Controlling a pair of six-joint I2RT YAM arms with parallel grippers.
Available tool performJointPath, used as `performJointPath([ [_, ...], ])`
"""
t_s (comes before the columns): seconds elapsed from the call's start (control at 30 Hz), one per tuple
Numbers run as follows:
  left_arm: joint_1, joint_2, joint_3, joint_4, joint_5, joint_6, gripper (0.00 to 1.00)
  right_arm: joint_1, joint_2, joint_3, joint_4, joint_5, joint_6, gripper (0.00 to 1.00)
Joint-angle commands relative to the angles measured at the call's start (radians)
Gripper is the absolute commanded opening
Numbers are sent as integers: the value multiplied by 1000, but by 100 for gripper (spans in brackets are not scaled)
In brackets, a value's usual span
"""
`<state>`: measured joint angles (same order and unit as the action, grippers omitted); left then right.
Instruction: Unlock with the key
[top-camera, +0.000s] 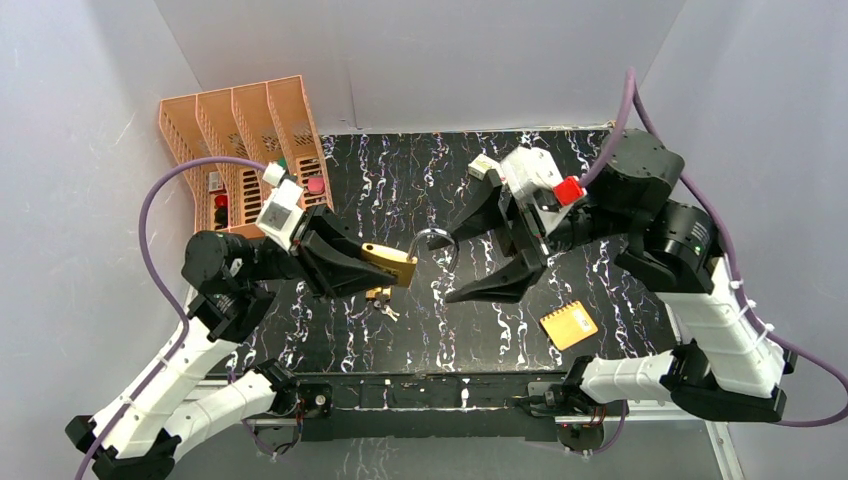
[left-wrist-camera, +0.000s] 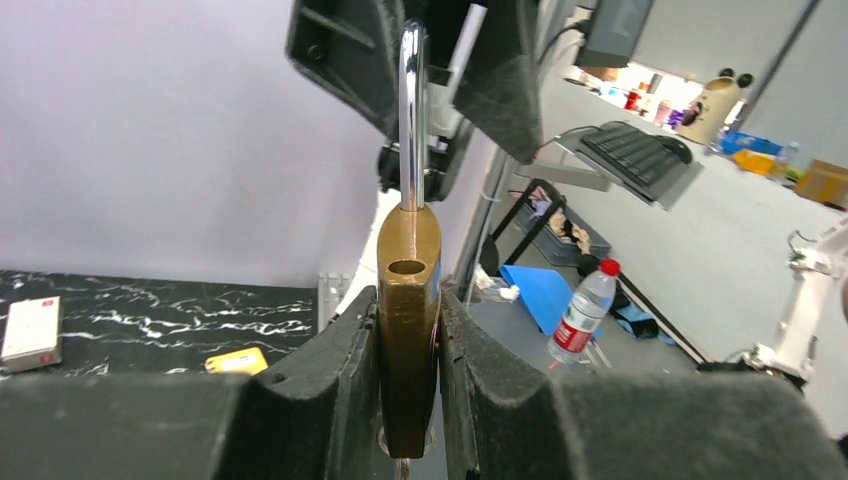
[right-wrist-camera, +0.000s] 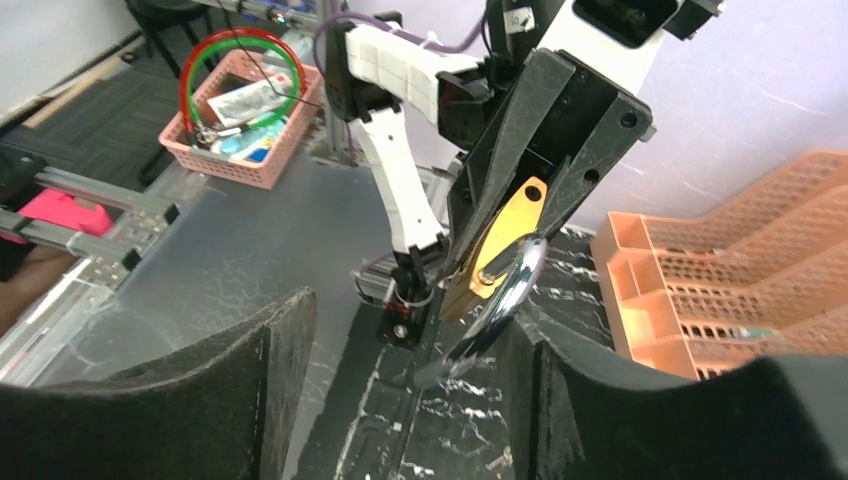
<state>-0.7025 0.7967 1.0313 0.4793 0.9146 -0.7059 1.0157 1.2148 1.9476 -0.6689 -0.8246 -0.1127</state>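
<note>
My left arm bends up from its base, wrist level, left gripper (top-camera: 380, 272) pointing across at my right one. It is clamped flat on the brass body of one padlock (left-wrist-camera: 408, 300), held clear of the table (top-camera: 400, 190).

The steel shackle (top-camera: 437, 240) juts out past my left fingertips, with one hole in the lock's top bare.

My right arm folds back at the elbow and its right gripper (top-camera: 450, 268) faces the left – fingers well apart, one on each side of the shackle tip.

One small bunch, the key (top-camera: 381, 297), shows just under my left fingers – hanging or lying, I cannot tell.

One yellow card (top-camera: 568, 325) lies nearer the bases than my right hand, and one white box (top-camera: 484, 165) beyond it.
</note>
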Motion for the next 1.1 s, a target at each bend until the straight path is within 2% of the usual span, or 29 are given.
performJointPath([
  [0.0, 5, -4, 3, -18, -148, 71, 0, 3, -76, -31, -1, 113, 16, 77],
  [0.07, 5, -7, -24, -21, -175, 77, 0, 3, -101, -55, 0, 181, 14, 85],
  [0.13, 5, -14, -53, -48, -219, 103, 0, 3, -133, -89, 12, 318, 13, 89],
  [0.3, 5, 24, -143, -96, -265, 118, 0, 3, -268, -277, 134, 877, 32, 92],
  [0.37, 5, 50, -192, -74, -281, 84, 0, 3, -314, -357, 162, 1035, 30, 92],
  [0.43, 5, 88, -243, -58, -322, 44, 0, 3, -340, -436, 153, 1128, 42, 92],
  [0.6, 2, 269, -351, 28, -378, -68, 0, 3, -325, -585, 95, 1233, 210, 91],
  [0.77, -7, 503, -352, 66, -424, -99, 0, 3, -321, -705, 110, 1259, 361, 91],
  [0.87, -12, 636, -342, 131, -432, -115, 0, 3, -335, -753, 131, 1251, 398, 91],
  [1.07, -14, 830, -295, 163, -451, -149, 0, 3, -346, -789, 124, 1217, 429, 92],
])
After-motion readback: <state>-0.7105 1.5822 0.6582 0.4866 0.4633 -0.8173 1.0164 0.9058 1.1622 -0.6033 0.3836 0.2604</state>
